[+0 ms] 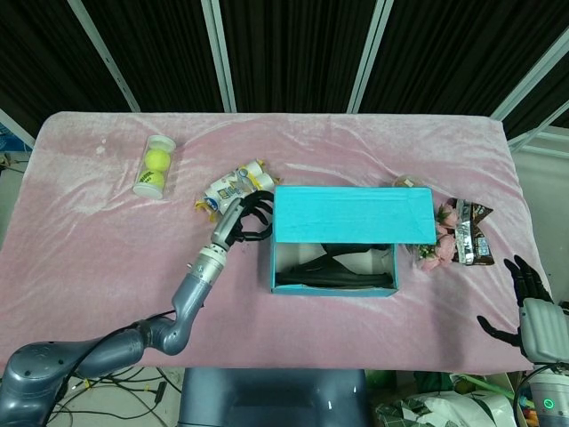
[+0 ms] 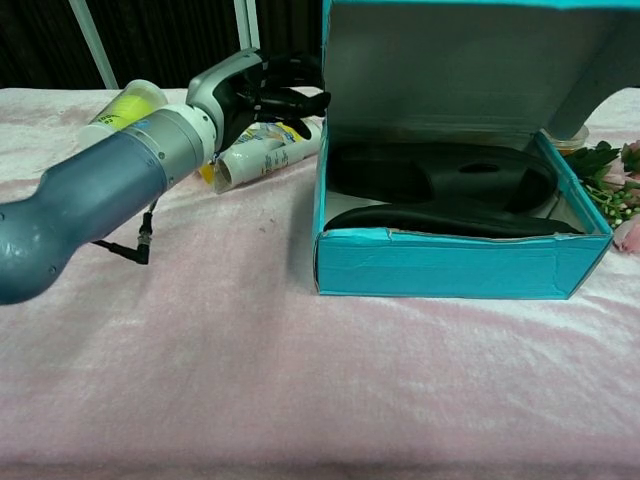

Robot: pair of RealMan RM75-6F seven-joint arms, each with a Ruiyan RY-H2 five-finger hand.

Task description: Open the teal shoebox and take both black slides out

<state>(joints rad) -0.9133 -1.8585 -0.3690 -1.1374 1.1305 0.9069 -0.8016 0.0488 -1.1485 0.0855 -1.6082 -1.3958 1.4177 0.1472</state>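
The teal shoebox (image 1: 333, 289) (image 2: 450, 268) stands open at mid-table, its lid (image 1: 353, 214) (image 2: 450, 70) raised partway, slanting over the back half. Two black slides (image 1: 331, 268) lie inside on their sides; in the chest view one slide (image 2: 440, 172) sits behind the other slide (image 2: 450, 222). My left hand (image 1: 242, 220) (image 2: 250, 92) is at the lid's left end, fingers spread and curved, tips touching that edge. Off the table's near right corner, my right hand (image 1: 532, 307) hangs with fingers apart and nothing in it.
A tube of tennis balls (image 1: 153, 166) (image 2: 125, 108) lies at the far left. A pack of white rolls (image 1: 233, 188) (image 2: 268, 150) lies just behind my left hand. Pink flowers (image 1: 436, 247) (image 2: 612, 165) and a snack packet (image 1: 471, 233) sit right of the box.
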